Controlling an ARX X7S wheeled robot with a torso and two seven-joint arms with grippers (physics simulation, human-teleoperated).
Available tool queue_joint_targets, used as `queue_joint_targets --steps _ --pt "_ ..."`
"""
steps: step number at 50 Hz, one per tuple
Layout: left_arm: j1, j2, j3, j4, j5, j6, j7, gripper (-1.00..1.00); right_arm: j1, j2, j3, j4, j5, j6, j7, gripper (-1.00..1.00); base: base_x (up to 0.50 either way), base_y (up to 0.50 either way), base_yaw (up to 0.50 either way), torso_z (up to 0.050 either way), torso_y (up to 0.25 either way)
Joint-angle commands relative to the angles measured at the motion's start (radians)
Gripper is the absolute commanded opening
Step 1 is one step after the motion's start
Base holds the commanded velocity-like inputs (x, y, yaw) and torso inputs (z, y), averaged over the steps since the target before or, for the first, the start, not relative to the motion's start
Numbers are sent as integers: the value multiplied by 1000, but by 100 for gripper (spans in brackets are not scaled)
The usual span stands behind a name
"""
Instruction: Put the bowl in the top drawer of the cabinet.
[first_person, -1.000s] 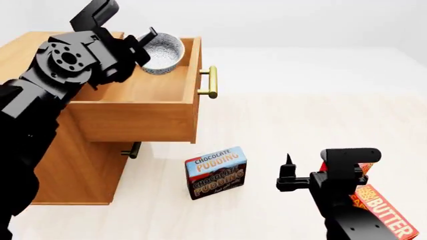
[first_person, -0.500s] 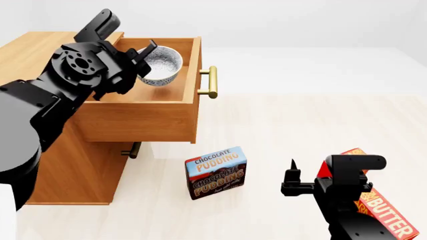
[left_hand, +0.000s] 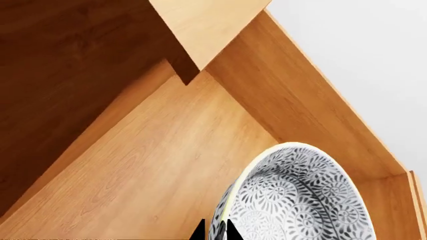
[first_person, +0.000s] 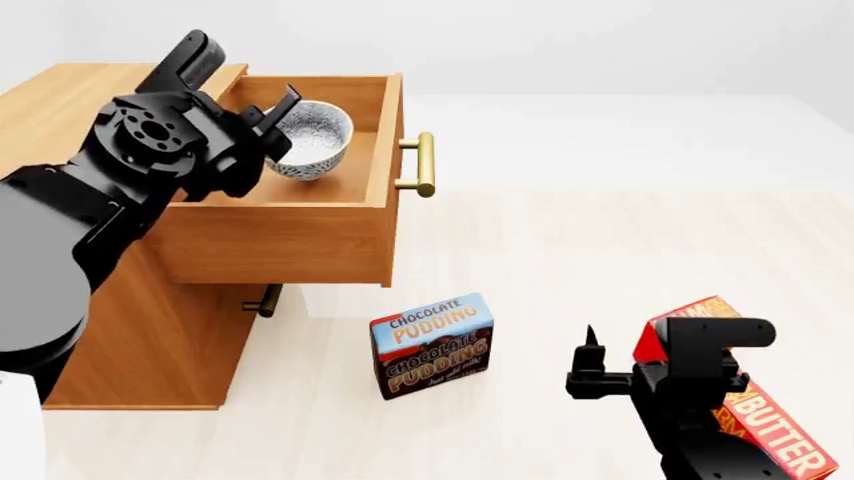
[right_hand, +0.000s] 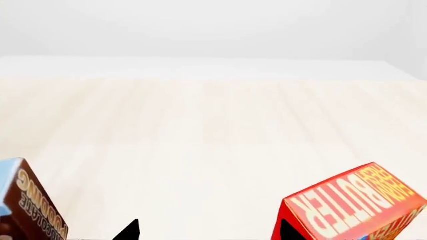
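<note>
Ceramic: the bowl (first_person: 308, 139) sits low inside the top drawer (first_person: 287, 235), pinched at its rim by the left gripper (first_person: 276, 127).
Drawer: pulled well out of the cabinet (first_person: 80, 100); the bowl is near the front panel.
Tilt risk: released while tipped, it could roll or clatter (contact with the drawer floor cannot be told).
Snag risk: lifting out askew could drag the rim along.
Right gripper (first_person: 589, 361): spread wide, holding nothing, beside the butter box (first_person: 761, 420).

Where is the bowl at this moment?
In the head view the bowl is at upper left, inside the open top drawer near its brass-handled front, with the left gripper on its rim.
</note>
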Motion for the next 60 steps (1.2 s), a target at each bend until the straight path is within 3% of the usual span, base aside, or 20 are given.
queue_joint_targets --steps 1,27,46,60 --pt "1 -1 0 -9 -16 2 12 100 -4 3 -4 11 -5 -11 3 100 0 0 0 0 0" --pt "-70 -7 42 -8 11 5 73 100 -2 9 -9 14 1 -12 8 100 0 0 0 0 0" --pt "-154 -16 15 1 33 4 204 100 -6 16 -8 5 5 -10 15 100 0 0 0 1 2" --pt "-343 -197 -32 564 105 325 234 100 -10 22 -6 -8 12 -5 20 100 0 0 0 0 0"
